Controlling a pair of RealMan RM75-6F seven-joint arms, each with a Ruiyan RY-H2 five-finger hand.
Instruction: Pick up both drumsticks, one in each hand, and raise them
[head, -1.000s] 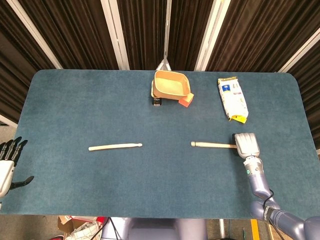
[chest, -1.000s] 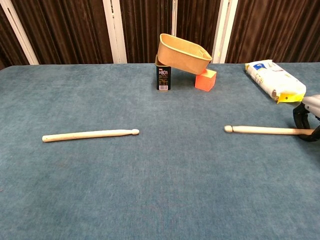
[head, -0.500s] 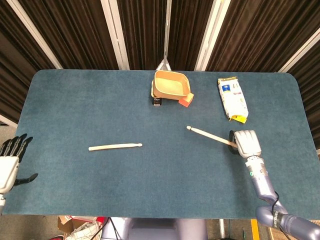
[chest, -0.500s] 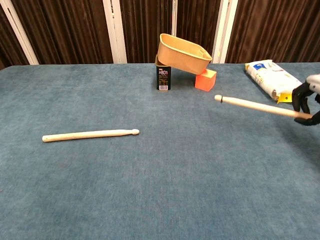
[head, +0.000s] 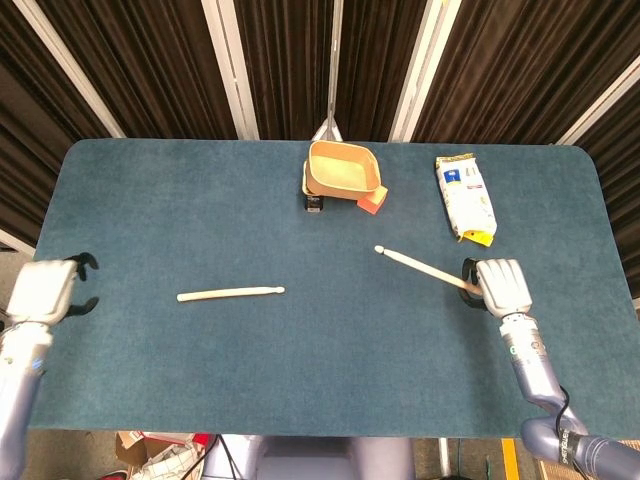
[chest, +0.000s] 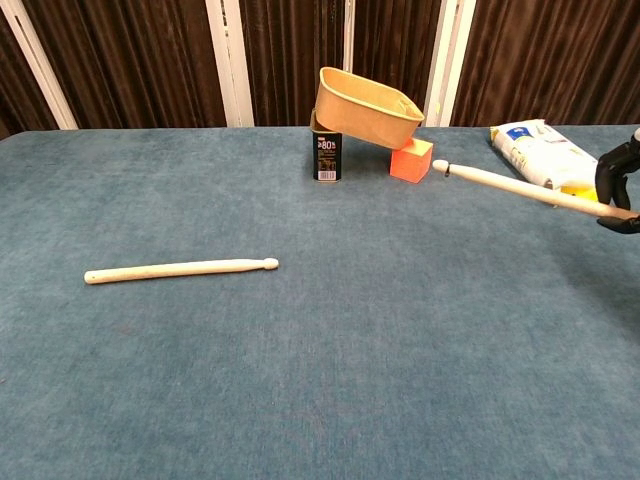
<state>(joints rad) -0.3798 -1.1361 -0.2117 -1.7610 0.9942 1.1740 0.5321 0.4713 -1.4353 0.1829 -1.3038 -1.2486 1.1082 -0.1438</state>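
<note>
Drumstick one (head: 418, 266) sits gripped in our right hand (head: 497, 285), tip raised above the table (head: 150, 200); our left hand (head: 42, 291) hovers open, well left of drumstick two (head: 230, 293).

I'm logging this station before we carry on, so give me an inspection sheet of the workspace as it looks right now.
Surface: blue felt table.
Job's things: left drumstick lies flat on the table; right drumstick is held off the surface, tip toward the centre.
Clutter: tan tray propped on a dark can and an orange block; white bag at far right.
Hands: right hand grips the right drumstick's butt; left hand at the table's left edge holds nothing.
Cables: a black one runs along the right arm.
Surroundings: dark curtains with white posts.
</note>
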